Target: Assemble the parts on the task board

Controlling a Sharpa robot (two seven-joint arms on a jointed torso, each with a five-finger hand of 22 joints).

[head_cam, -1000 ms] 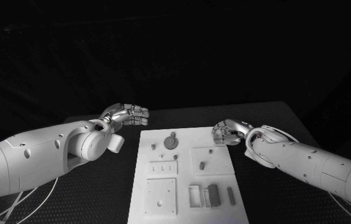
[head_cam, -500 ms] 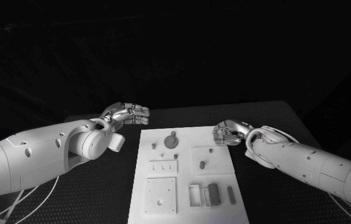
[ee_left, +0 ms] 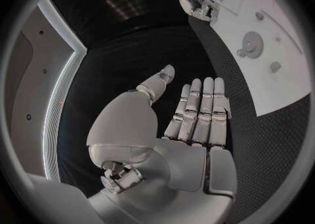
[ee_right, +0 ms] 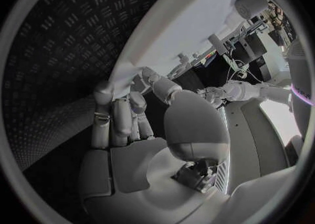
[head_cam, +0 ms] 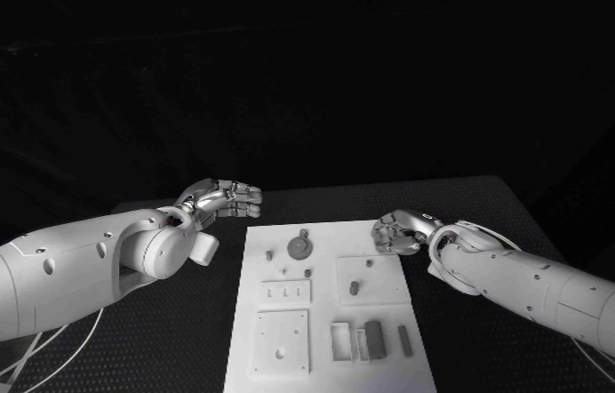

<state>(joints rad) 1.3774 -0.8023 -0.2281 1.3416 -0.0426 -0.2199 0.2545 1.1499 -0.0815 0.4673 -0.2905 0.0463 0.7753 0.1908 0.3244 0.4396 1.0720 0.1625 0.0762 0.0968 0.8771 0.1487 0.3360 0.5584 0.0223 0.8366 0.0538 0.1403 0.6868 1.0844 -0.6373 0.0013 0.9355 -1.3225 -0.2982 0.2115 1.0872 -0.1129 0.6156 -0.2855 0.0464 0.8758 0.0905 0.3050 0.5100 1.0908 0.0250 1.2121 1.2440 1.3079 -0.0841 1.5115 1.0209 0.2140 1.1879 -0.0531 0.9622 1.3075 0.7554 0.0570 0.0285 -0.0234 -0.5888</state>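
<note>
The task board (head_cam: pixel 321 304) lies mid-table, its parts (head_cam: pixel 299 249) untouched, so assembly has not begun. Over the last second, the left hand (head_cam: pixel 220 199) stays put off the board's far-left corner, empty, fingers together. The right hand (head_cam: pixel 400 233) edges slightly at the far-right edge; its curled fingers hide any held part.

White arms (head_cam: pixel 77 264), seemingly silver hands (head_cam: pixel 225 199)

The task board (head_cam: pixel 327 308) lies on the table (head_cam: pixel 475 206), between the two hands. The left hand (head_cam: pixel 220 200) hovers just off its far left corner; the right hand (head_cam: pixel 397 233) is over its far right edge.
</note>
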